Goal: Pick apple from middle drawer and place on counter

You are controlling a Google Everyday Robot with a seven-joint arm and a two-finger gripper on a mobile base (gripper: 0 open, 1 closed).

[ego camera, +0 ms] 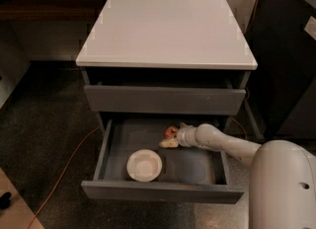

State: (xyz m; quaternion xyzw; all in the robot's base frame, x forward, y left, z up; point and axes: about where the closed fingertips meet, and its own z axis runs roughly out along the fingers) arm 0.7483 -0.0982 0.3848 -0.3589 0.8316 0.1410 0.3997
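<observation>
Looking down on the cabinet, I see the worktop (165,30) as a broad pale slab, and bare surface reaches all four edges. Beneath it the top drawer (164,99) sits almost flush with a dark gap above its front. The drawer below (163,191) is pulled well out toward me, with its grey floor in view between low side walls.

In that drawer a cream-white bowl (144,165) stands upright near the front, left of centre. The apple (171,132) lies toward the back, about the middle, well apart from the bowl. My arm (222,144) comes in over the drawer's right wall, and the tool (170,139) sits right at the apple, touching or just beside it. The tool is still mostly open and closing; I cannot tell whether it is gripping the fruit.

There is free drawer floor to the bowl's right and behind it. To the right a dark cabinet (286,50) stands close to the drawer unit. An orange cable (64,169) runs across the floor on the left.
</observation>
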